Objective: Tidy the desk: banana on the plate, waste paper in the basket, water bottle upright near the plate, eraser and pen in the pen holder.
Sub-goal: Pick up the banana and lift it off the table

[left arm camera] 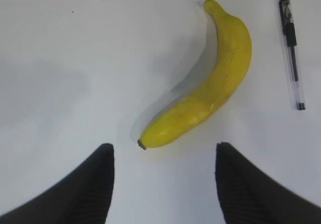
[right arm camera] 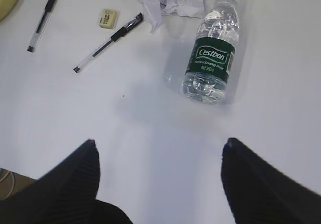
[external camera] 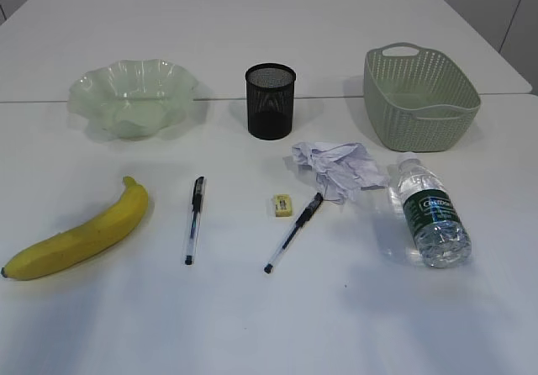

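Observation:
The yellow banana (external camera: 84,234) (left arm camera: 208,86) lies at the front left, just beyond my open left gripper (left arm camera: 164,151). A wavy green glass plate (external camera: 132,97) sits at the back left. The black mesh pen holder (external camera: 270,100) stands mid-back, with the green basket (external camera: 420,97) to its right. Two pens (external camera: 194,219) (external camera: 294,231) (right arm camera: 108,42), the small yellow eraser (external camera: 282,204) (right arm camera: 107,18) and the crumpled waste paper (external camera: 340,169) (right arm camera: 168,0) lie mid-table. Lying on its side at the right is the water bottle (external camera: 431,218) (right arm camera: 210,58), ahead of my open, empty right gripper (right arm camera: 158,146). Neither gripper shows in the exterior view.
A seam between two white tables (external camera: 50,102) runs behind the plate. The near table edge shows at the lower left of the right wrist view.

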You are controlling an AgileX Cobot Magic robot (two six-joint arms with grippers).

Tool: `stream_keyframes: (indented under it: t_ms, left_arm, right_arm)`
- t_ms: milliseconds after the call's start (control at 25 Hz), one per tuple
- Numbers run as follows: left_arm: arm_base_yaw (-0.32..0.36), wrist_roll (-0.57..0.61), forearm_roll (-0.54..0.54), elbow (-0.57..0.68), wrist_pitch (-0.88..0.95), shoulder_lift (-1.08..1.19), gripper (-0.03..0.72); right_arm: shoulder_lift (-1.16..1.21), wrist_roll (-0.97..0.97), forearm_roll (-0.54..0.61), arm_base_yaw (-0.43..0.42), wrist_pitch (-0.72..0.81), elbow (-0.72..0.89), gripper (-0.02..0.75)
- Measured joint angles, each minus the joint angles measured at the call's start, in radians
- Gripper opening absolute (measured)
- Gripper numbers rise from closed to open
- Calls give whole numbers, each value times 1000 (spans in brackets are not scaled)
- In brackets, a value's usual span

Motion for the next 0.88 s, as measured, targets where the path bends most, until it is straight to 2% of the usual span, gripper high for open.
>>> stream_keyframes:
  t_ms: [240, 400, 640, 880]
  left_arm:
    - [0, 60, -28, 0, -30, 61, 454]
    - [-7, 152, -49, 0, -51, 75, 454]
    - [-72, 257, -57, -2, -119, 83, 454]
    - [-144, 268, -74, -31, -169, 162, 454]
  right_arm:
    - [25, -2, 48, 0, -5, -2, 558]
    - [43, -2, 62, 0, -6, -2, 557]
    - [49, -2, 111, 0, -6, -2, 557]
    - [49, -2, 116, 0, -6, -2, 556]
